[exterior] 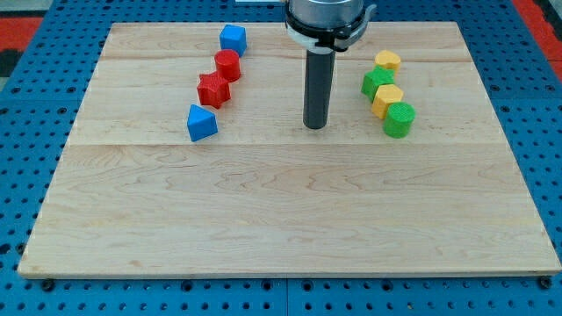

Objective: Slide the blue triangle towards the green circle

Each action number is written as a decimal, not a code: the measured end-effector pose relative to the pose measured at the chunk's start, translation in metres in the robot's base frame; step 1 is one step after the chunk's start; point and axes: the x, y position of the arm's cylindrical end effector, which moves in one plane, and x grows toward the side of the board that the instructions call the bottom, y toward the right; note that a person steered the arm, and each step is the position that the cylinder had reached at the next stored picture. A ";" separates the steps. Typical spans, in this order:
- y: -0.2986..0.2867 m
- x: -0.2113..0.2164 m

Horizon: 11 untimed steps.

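Camera view shows my tip [315, 125] resting on the worktop [290, 219] in open wood, touching no block. There is no gripper on this arm, only the bare rod, so nothing is clenched or held.

Taking the green circle [399, 120] as the landmark: my tip stands toward the view's left of it, with a clear gap between. The blue triangle [201, 123] lies farther left again, well apart from the circle, so my tip sits between the two, on the wrong side for pushing.

Just above and left of the circle a yellow block [386, 99] touches it, then a green block [378, 82] and another yellow block [386, 61] above. Far to the circle's left, close above the triangle, are a red star-like block [212, 89], a red cylinder [227, 65] and a blue cube [233, 38].

Risks, as I judge them: going around to the triangle's left side, my tip could clip the triangle early or nudge the red star. An off-centre push would turn the triangle aside. Overshooting would knock the circle.
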 end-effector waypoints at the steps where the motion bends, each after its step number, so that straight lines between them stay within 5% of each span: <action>1: 0.000 0.000; 11: 0.061 0.056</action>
